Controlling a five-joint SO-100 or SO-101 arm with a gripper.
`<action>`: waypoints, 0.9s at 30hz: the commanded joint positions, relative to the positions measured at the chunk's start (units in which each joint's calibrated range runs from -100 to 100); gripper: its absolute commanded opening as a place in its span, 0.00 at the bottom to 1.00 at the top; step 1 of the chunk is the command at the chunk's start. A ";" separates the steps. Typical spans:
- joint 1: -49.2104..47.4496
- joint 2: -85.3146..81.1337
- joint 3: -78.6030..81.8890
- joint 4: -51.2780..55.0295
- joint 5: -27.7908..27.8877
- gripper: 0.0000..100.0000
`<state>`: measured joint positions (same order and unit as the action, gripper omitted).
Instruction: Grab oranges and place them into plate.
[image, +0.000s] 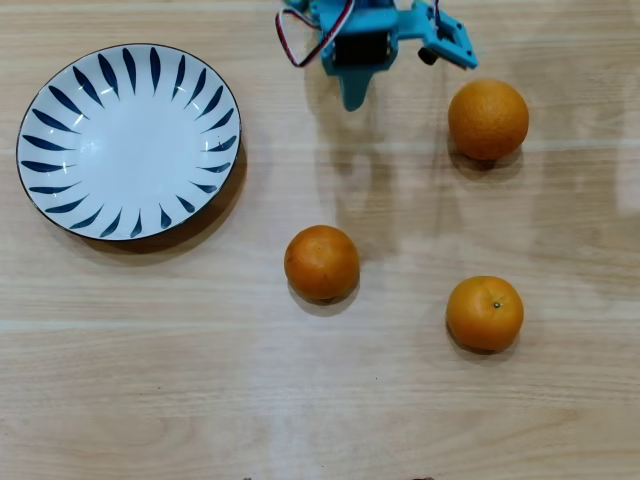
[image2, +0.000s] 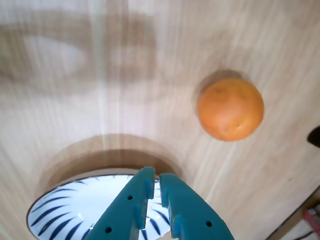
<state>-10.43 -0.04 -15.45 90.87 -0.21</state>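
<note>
From the overhead view I see the plate (image: 128, 141) at the upper left of the wooden table (image: 320, 400), its rim near the left edge of the picture and well clear of every fruit. It holds nothing. 3 oranges lie on the bare wood to the right of it: 1 orange near the centre (image: 321, 263), 1 orange at the upper right (image: 488, 119), and 1 orange with a green stem dot at the lower right (image: 484, 313). None of them touch, and wide strips of open table run between them and between the centre fruit and the plate.

The teal arm (image: 372, 40) sits at the top edge, between the plate and the upper right orange, and just beside that orange. The whole lower band of the table is free.

In the wrist view the gripper (image2: 156, 181) enters from the bottom edge, its 2 teal fingers (image2: 135, 202) drawn together with only a thin slit between them and nothing held. Their tips hang over the plate's (image2: 65, 212) far rim. 1 orange (image2: 230, 108) rests on the wood at the right, well apart from the fingers; I cannot tell which of the 3 it is.
</note>
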 joint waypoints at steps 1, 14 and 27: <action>1.72 4.10 -5.87 -3.68 -1.41 0.03; 2.28 11.03 -9.86 -5.91 -6.12 0.36; 1.96 11.54 -8.32 -11.93 -6.17 0.55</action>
<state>-8.48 11.72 -22.97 81.31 -5.95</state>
